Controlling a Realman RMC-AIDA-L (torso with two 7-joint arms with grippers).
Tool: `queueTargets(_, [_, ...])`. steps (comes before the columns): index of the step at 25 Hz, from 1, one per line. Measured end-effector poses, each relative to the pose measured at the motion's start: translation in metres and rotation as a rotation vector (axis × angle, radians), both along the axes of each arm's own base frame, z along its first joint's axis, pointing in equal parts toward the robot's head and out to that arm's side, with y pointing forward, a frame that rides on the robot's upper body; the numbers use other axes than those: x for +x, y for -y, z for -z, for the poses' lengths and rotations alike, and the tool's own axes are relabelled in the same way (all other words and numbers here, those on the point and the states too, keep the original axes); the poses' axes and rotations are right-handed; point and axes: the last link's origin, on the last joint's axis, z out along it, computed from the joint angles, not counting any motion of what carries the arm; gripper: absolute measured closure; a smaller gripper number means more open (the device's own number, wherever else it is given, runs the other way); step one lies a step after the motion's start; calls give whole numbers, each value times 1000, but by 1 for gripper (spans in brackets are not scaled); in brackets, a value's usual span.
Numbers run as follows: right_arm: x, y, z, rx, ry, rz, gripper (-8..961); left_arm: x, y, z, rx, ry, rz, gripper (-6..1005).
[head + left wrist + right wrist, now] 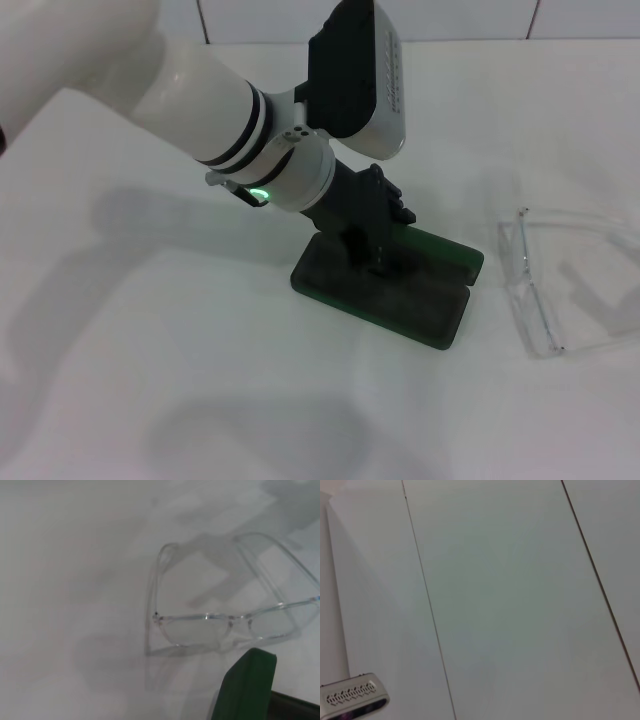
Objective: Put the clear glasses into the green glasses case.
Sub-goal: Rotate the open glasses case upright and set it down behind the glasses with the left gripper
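Nearest the head camera, the left tool (375,250) reaches down onto the open green case (385,285), likely steadying it, grip state unclear, while the clear glasses (545,285) wait on the counter (150,350) just right.

Glasses (560,290): clear glossy plastic. Case (445,255): smooth dark green shell, matt dark lining. Table (200,400): smooth matt white. Left arm (210,95): glossy white plastic.
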Motion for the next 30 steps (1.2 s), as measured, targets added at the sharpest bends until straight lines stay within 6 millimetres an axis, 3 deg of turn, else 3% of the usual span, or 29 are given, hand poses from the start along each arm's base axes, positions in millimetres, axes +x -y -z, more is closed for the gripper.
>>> queueTargets(11, [0,1,0,-2,1,-4,179,15,8,-11,-1,19,14,437])
queueTargets(30, [-1,2,1,-13,2,-13,180,4,14,-10,22,-60,51,447])
